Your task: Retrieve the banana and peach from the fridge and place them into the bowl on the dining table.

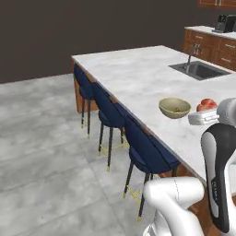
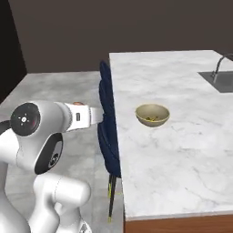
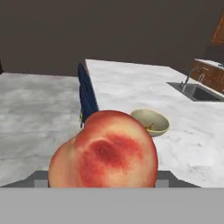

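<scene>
My gripper (image 1: 205,112) is shut on the peach (image 1: 207,104), a round red-orange fruit that bulks large in the hand view (image 3: 105,153) and hides the fingertips. It hangs at the near side of the dining table (image 1: 138,73), just right of the yellow-tan bowl (image 1: 174,107). In the right base view a sliver of the peach (image 2: 78,103) shows above the wrist, left of the table (image 2: 182,150) edge, and the bowl (image 2: 152,114) stands further right. Small yellowish bits lie inside the bowl (image 3: 151,121); I cannot tell what they are. The banana and the fridge are out of view.
Three dark blue stools (image 1: 147,152) line the table's side toward the grey floor. A steel sink (image 1: 199,69) with a tap is set in the far part of the table. Wooden cabinets (image 1: 216,46) stand behind it.
</scene>
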